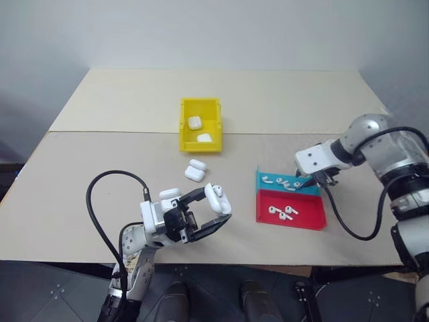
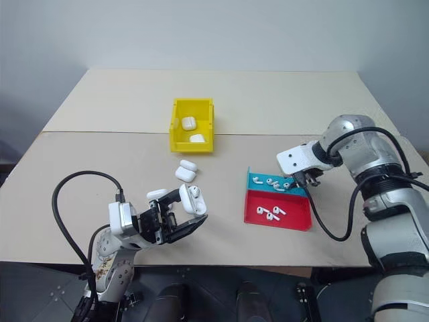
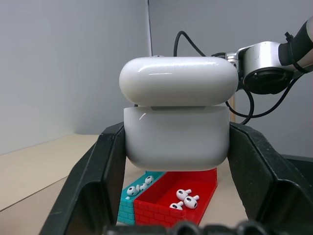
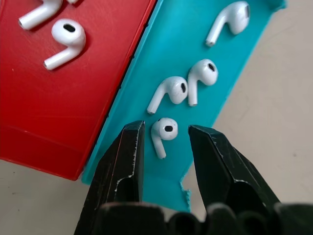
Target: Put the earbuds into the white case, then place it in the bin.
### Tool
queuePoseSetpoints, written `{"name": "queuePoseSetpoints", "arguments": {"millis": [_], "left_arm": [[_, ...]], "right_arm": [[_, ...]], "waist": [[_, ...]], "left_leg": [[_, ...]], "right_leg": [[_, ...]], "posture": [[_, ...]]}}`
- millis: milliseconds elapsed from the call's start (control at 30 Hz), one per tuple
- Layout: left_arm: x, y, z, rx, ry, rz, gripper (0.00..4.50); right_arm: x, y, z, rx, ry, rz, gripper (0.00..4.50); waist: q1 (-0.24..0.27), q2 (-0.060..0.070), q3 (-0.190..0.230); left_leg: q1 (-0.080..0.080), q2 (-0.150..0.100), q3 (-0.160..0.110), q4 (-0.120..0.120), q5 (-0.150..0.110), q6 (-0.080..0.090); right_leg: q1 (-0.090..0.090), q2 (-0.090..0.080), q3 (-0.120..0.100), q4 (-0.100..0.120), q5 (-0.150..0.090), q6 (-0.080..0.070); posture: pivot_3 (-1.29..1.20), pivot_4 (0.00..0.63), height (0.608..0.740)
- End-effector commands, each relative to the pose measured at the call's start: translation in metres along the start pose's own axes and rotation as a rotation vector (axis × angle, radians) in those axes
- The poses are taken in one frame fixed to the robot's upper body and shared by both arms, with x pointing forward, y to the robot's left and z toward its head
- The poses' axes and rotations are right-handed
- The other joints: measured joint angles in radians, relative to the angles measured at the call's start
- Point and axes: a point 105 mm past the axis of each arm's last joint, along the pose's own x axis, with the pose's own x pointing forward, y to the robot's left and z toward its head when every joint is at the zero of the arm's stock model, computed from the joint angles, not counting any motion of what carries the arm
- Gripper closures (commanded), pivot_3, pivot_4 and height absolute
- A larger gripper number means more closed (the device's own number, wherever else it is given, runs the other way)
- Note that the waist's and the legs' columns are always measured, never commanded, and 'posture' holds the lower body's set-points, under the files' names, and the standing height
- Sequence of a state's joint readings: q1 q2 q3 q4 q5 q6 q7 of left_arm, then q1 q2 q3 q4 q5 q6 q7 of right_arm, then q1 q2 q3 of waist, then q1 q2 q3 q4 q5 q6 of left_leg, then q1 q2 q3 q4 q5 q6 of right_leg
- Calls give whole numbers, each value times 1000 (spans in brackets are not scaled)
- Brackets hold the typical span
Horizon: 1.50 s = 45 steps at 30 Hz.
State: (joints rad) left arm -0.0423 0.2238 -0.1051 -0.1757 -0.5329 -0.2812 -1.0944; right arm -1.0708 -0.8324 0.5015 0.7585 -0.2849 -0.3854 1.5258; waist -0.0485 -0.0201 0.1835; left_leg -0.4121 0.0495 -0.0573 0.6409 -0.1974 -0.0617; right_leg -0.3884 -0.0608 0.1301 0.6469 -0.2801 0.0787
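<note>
Straddling an earbud near the blue tray's edge, right tool gapes apart; left tool clamps the white case.

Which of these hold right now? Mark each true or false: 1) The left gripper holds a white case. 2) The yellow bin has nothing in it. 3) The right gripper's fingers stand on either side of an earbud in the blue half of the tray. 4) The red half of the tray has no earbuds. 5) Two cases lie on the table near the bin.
1) True: the left gripper is shut on a white case.
2) False: the bin holds two cases.
3) True: the right gripper is open around an earbud in the blue tray half.
4) False: the red tray half holds earbuds.
5) True: two loose cases lie just in front of the bin.
</note>
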Motion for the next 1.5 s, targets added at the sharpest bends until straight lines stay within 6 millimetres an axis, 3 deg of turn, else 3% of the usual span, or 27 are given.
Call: {"name": "queuePoseSetpoints", "arguments": {"millis": [33,1400,1500], "left_arm": [[4,0,8,49,-23,-11,1718],[1,2,1,84,21,-33,1718],[1,1,0,79,22,-31,1718]], "right_arm": [[-7,-4,-3,-44,33,-11,2684],[13,-7,-12,-104,85,18,2684],[15,-4,-12,-110,79,29,3255]], "waist": [[1,0,0],[-5,1,0],[-9,1,0]], "left_leg": [[0,0,0,0,0,0],[3,0,0,0,0,0],[3,0,0,0,0,0]], "right_leg": [[0,0,0,0,0,0],[2,0,0,1,1,-1],[2,0,0,1,1,-1]], "posture": [[0,150,740],[0,150,740],[0,150,740]]}}
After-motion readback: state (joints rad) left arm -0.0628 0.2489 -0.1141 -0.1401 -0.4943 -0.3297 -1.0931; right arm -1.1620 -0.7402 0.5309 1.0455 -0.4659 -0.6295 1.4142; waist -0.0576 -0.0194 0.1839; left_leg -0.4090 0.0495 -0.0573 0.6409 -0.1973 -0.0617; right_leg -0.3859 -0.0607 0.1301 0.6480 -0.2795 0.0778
